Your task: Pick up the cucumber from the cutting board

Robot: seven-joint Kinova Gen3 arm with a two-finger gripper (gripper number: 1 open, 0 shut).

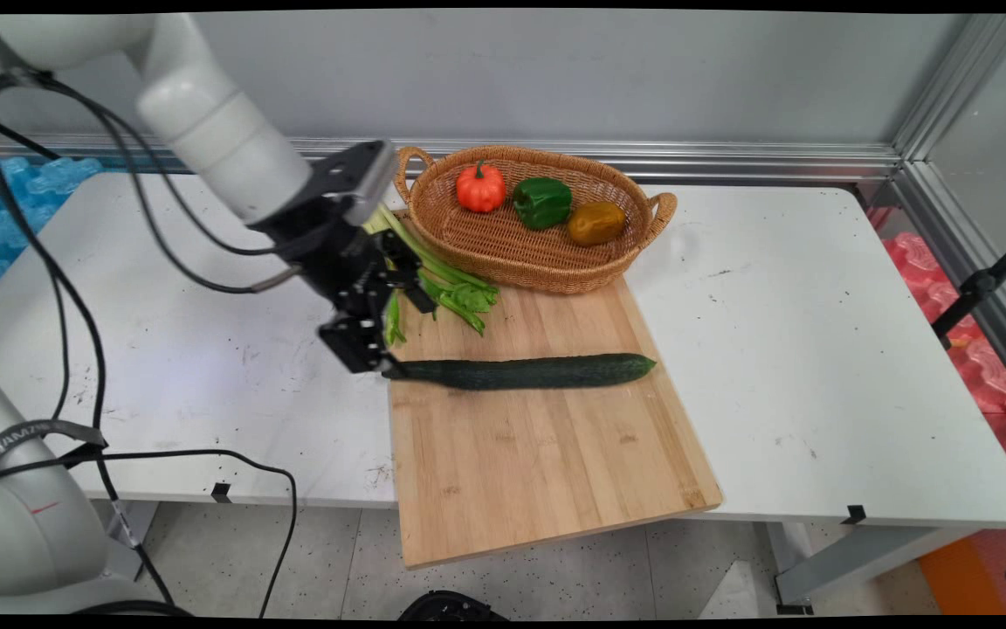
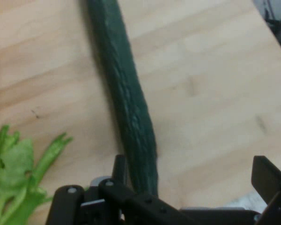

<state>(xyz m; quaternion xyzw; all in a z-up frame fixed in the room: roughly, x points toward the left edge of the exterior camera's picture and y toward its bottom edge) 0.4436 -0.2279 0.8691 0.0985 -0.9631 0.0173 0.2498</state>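
My jaws (image 2: 187, 180) are spread wide above the near end of the cucumber (image 1: 525, 371), which lies flat on the cutting board (image 1: 547, 454), so nothing is gripped.

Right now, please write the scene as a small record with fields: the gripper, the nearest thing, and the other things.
gripper: open, above the left end of the cucumber
nearest thing: cucumber, lying across the cutting board
beside it: celery, on the board's far left corner
basket: holds small pumpkin, green pepper, brownish-yellow pepper
support: white table
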